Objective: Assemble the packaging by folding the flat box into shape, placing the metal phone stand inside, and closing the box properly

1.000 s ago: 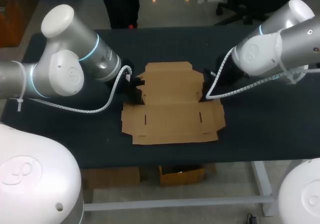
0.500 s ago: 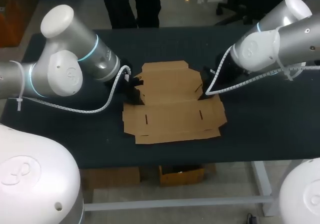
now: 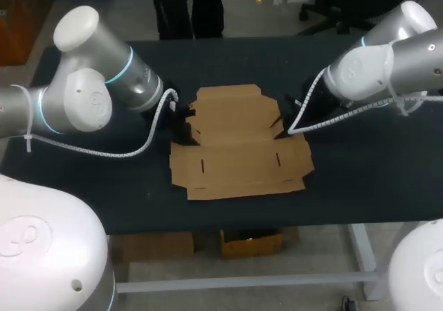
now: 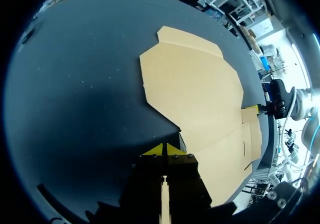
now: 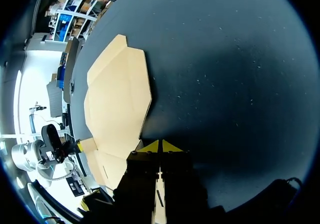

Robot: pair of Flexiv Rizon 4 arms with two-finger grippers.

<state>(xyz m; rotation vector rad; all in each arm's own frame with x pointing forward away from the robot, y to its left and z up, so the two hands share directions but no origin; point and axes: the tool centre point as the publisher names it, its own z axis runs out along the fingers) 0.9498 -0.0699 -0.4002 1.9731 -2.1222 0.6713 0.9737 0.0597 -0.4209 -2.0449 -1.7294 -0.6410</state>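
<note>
Both arms have pulled outward a little from the flat box, which lies unfolded in the middle of the table. The left gripper and the right gripper each have their yellow tips pressed together with nothing between them, just beside the box's side edges. In the head view the fingers are hard to make out, dark against the table.

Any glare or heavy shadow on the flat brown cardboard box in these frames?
Head view: the flat brown cardboard box is evenly lit, no glare. Left wrist view: box bright, a dark shadow on the black table ahead of the left gripper. Right wrist view: likewise, shadow ahead of the right gripper.
</note>
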